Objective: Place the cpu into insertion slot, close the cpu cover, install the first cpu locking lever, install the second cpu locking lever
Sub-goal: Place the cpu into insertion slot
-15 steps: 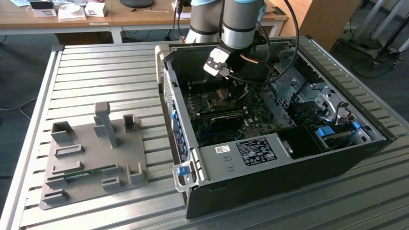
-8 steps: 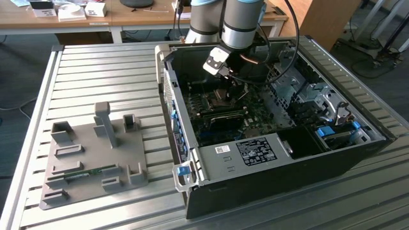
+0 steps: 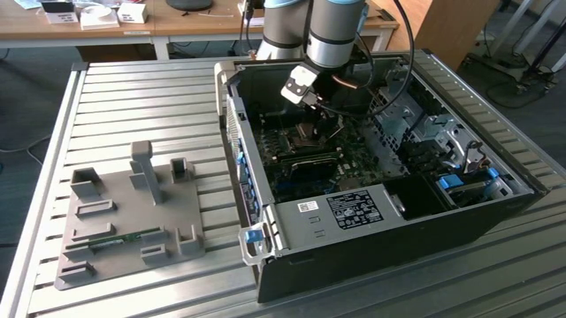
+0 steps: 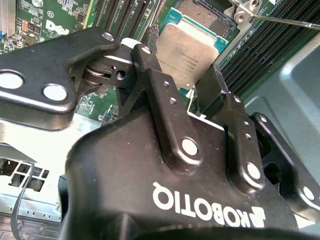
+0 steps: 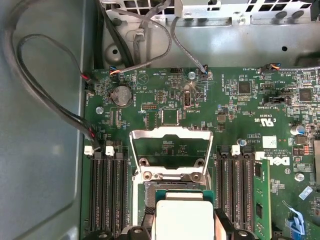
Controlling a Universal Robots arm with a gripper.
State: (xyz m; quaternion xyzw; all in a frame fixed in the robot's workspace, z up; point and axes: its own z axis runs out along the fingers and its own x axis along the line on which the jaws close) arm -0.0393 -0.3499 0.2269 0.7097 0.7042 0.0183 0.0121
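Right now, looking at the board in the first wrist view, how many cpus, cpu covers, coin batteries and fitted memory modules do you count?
cpu: 1
cpu cover: 1
coin battery: 1
memory module: 1
Total: 4

First wrist view: you lose the cpu [image 5: 181, 220] past the frame edge. Second wrist view: the gripper [image 4: 177, 67] fingers [image 4: 165, 100] cover its near corners. Exterior view: insertion slot [image 3: 303, 138] partly behind the gripper, detail too small for you to read.
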